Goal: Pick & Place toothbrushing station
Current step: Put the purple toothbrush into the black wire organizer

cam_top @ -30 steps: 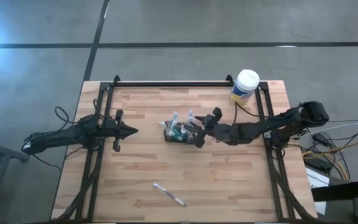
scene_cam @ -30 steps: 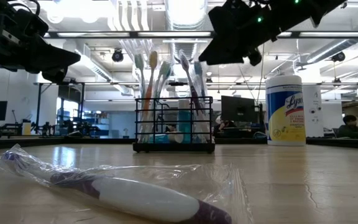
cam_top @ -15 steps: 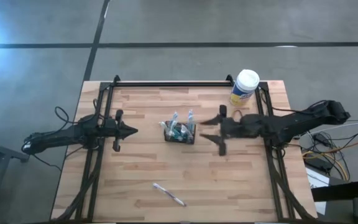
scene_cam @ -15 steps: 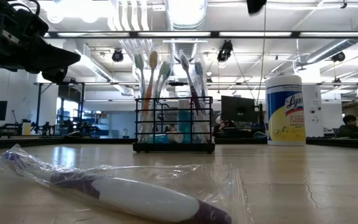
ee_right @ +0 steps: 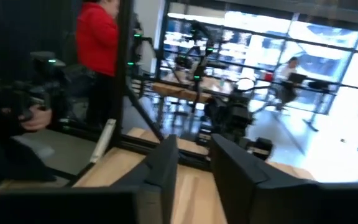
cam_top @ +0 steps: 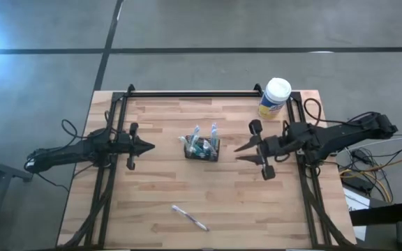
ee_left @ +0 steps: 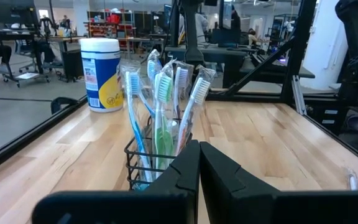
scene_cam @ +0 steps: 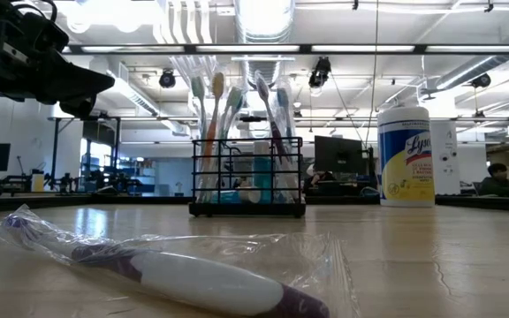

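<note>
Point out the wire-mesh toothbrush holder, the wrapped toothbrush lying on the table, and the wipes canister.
wire-mesh toothbrush holder [scene_cam: 247,181]: low view, front mesh wall.
wrapped toothbrush [scene_cam: 197,281]: low view, white handle middle.
wipes canister [scene_cam: 406,159]: low view, yellow label.

Right wrist view: two dark fingers [ee_right: 166,168], a gap between them.
Beyond them: pale wooden table [ee_right: 188,186], black frame rail along its edge, other arm [ee_right: 229,118] farther off, person in red top [ee_right: 98,37].

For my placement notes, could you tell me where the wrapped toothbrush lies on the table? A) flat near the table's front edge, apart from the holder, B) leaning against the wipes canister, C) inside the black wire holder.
A: the wrapped toothbrush lies flat by itself, well clear of the wire holder and the canister.
</note>
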Available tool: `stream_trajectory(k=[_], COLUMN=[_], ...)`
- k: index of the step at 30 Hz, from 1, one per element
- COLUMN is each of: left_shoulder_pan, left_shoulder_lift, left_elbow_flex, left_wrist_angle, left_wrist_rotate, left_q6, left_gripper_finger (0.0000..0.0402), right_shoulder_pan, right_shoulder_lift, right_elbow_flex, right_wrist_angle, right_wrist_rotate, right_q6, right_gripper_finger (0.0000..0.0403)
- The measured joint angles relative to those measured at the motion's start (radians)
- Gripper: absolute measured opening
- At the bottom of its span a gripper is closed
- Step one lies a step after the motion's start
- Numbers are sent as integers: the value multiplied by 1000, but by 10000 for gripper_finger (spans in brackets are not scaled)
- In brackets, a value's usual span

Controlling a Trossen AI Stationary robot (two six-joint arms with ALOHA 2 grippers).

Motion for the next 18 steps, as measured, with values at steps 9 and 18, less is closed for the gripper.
stream_trajectory(k=[9,18], left_shoulder_pan=[0,0], left_shoulder_lift=[0,0], left_elbow_flex=[0,0], left_wrist_angle=[-10,-11], left_wrist_rotate=[0,0], left_q6=[0,0], left_gripper_finger=[14,14], right_shoulder_pan=[-12,-14], right_shoulder_lift=[-120,-388], right_elbow_flex=[-53,-264], right_wrist_angle=[-100,-30], right_wrist_rotate=[-23,32], right_q6=[-34,9], right_gripper_finger=[11,8])
